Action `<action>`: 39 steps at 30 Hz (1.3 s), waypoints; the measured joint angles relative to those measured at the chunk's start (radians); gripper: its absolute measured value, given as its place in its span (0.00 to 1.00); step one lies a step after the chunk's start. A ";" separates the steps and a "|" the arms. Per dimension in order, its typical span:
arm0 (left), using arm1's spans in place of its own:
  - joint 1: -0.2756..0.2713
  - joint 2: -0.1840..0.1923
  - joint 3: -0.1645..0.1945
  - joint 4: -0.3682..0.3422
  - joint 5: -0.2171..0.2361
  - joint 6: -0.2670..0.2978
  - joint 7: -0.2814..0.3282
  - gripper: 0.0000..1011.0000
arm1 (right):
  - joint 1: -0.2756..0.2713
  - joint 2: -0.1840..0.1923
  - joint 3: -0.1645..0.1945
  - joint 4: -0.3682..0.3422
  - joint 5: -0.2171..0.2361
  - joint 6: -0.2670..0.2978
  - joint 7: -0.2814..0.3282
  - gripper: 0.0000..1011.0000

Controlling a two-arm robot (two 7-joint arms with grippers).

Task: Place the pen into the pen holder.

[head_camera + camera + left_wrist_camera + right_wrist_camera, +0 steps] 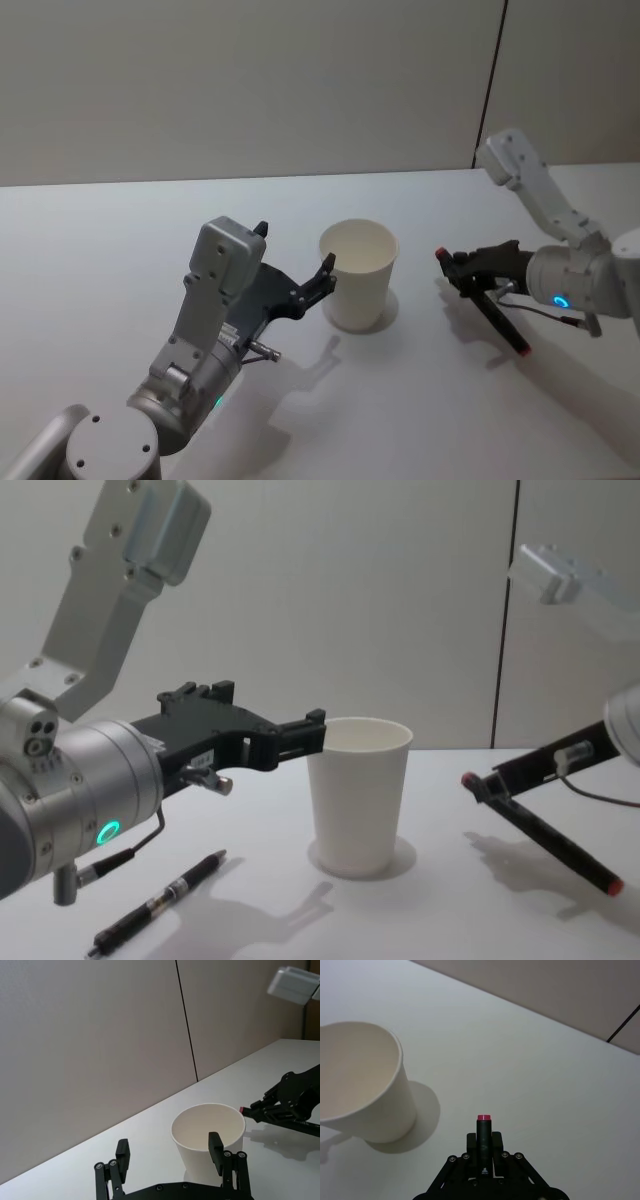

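The pen holder [358,275] is a white paper cup standing upright mid-table, with nothing showing inside it [358,795] [207,1142] [360,1095]. My right gripper [462,268] is to its right, shut on a black pen [505,325] with red ends. The pen slants down and away from the cup [560,845], its upper red end pointing toward the cup [484,1132]. My left gripper [295,250] is open just left of the cup at rim height [312,730], one finger [215,1145] close against the cup's wall. A second black pen [160,905] lies on the table under my left arm.
The white table [430,420] ends at a plain wall [300,80] behind. Open tabletop lies in front of the cup and to the far left.
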 joint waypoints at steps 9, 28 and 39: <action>0.000 0.000 0.000 0.000 0.000 0.000 0.000 0.99 | -0.061 0.029 0.016 -0.074 0.050 -0.127 -0.059 0.16; 0.000 0.000 0.000 0.000 0.000 0.000 0.000 0.99 | -0.183 0.081 0.034 -0.184 0.106 -0.453 -0.178 0.16; 0.000 0.000 0.000 0.000 0.000 0.000 0.000 0.99 | -0.235 0.088 0.030 -0.195 0.111 -0.670 -0.246 0.16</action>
